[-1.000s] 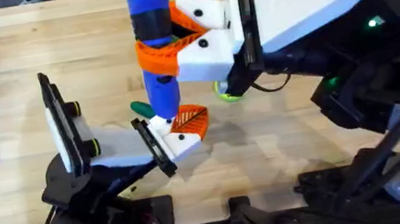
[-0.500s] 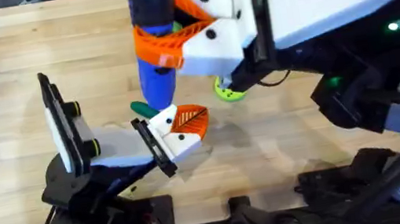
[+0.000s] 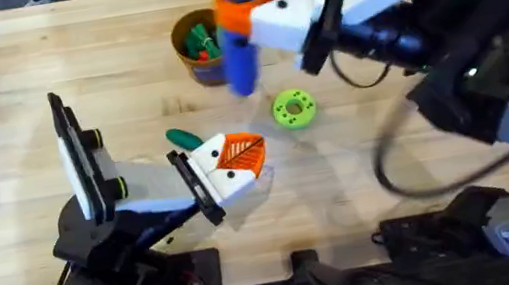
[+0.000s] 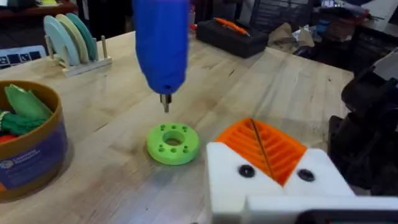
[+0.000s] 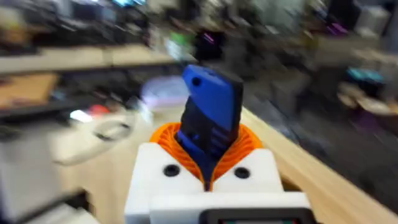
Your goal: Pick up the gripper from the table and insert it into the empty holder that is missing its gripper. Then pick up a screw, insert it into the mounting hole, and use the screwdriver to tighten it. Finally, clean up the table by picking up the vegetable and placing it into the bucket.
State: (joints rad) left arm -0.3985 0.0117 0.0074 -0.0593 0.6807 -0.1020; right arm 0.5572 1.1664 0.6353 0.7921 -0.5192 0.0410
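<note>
While the screwdriver (image 3: 240, 59) is clamped upright in the right gripper (image 3: 250, 12), the vegetable (image 3: 183, 138) is found just beside the closed, empty left gripper (image 3: 237, 160), lengthwise toward it.

Both arms are black with white shells, black cables, green lights, and white end effectors bearing orange ribbed pads (image 4: 264, 146).

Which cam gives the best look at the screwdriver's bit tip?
Left wrist: the screwdriver hangs bit-down, its metal tip bare above the green disc. Overhead shows the blue body in the right tool, tip unclear. Right wrist shows the clamped body, no bit.
</note>
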